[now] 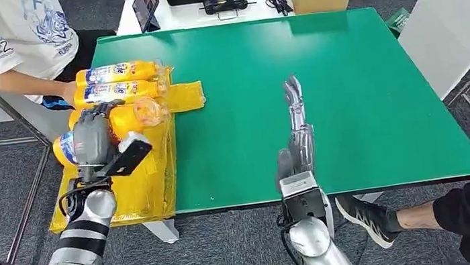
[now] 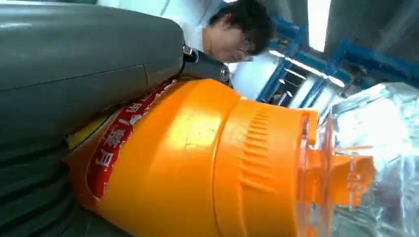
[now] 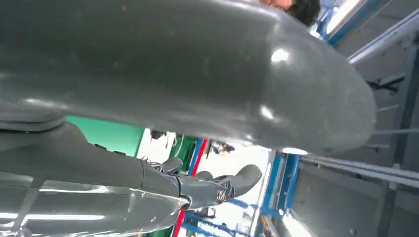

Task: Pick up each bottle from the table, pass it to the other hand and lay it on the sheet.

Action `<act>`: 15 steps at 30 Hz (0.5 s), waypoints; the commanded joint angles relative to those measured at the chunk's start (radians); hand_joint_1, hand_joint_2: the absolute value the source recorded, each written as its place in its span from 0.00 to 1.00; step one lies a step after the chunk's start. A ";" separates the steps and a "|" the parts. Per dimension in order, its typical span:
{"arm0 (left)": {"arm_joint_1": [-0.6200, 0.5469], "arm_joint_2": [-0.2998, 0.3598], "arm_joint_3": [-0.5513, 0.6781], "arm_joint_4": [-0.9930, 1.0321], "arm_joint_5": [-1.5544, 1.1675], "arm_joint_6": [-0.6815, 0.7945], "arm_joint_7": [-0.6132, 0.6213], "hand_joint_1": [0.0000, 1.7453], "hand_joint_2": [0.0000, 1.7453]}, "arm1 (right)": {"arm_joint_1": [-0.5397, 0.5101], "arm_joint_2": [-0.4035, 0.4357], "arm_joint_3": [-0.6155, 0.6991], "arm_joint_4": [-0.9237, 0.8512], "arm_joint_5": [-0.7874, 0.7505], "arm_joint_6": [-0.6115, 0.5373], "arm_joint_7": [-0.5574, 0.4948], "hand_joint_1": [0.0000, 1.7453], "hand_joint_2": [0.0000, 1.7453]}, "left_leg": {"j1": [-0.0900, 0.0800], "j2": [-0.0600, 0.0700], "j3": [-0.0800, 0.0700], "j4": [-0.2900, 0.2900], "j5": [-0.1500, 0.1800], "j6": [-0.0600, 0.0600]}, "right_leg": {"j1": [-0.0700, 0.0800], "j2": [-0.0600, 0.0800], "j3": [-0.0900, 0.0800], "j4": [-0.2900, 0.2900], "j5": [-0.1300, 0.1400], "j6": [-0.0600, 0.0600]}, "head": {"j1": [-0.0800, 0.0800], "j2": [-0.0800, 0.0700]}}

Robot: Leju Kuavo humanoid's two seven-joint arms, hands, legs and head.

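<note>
So far two bottles (image 1: 119,82) lie side by side on the yellow sheet (image 1: 150,177), and my left hand (image 1: 92,138) grips a third bottle (image 2: 197,163) over it, not yet laid down. My right hand (image 1: 297,135) is held empty above the green table (image 1: 362,90), fingers stretched out. Whether the third bottle touches the sheet I cannot tell, as my hand covers it.

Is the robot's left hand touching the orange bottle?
Touching. In the head view the left hand wraps over the orange bottle above the yellow sheet; the left wrist view shows the bottle pressed against the hand's grey cover.
</note>
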 commanded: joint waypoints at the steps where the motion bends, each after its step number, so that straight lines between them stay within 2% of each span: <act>1: -0.174 0.136 -0.260 0.376 -0.095 -0.155 -0.043 1.00 1.00 | -0.045 -0.026 0.026 0.065 -0.017 0.055 0.007 0.00 0.00 | 0.001 0.001 0.008 -0.002 -0.002 -0.001 | 0.001 0.001 0.007 -0.001 -0.001 -0.002 | 0.000 0.000; 7: -0.176 0.177 -0.250 0.372 0.074 -0.355 -0.137 1.00 1.00 | -0.052 -0.020 0.037 0.096 -0.027 0.078 0.011 0.00 0.00 | 0.001 0.005 0.003 -0.001 -0.001 -0.001 | 0.001 0.004 0.002 0.000 0.000 -0.001 | 0.000 0.000; 8: -0.177 0.195 -0.271 0.363 0.085 -0.384 -0.140 1.00 1.00 | -0.057 -0.019 0.041 0.105 -0.029 0.081 0.010 0.00 0.00 | 0.001 0.007 0.006 -0.001 -0.002 -0.001 | 0.001 0.006 0.005 0.000 -0.001 -0.002 | 0.000 0.000; 15: -0.195 0.232 -0.310 0.354 0.179 -0.478 -0.147 1.00 1.00 | -0.068 -0.015 0.049 0.130 -0.039 0.103 0.010 0.00 0.00 | 0.001 0.005 0.005 0.000 -0.002 -0.001 | 0.001 0.004 0.004 0.001 -0.001 -0.002 | 0.000 0.000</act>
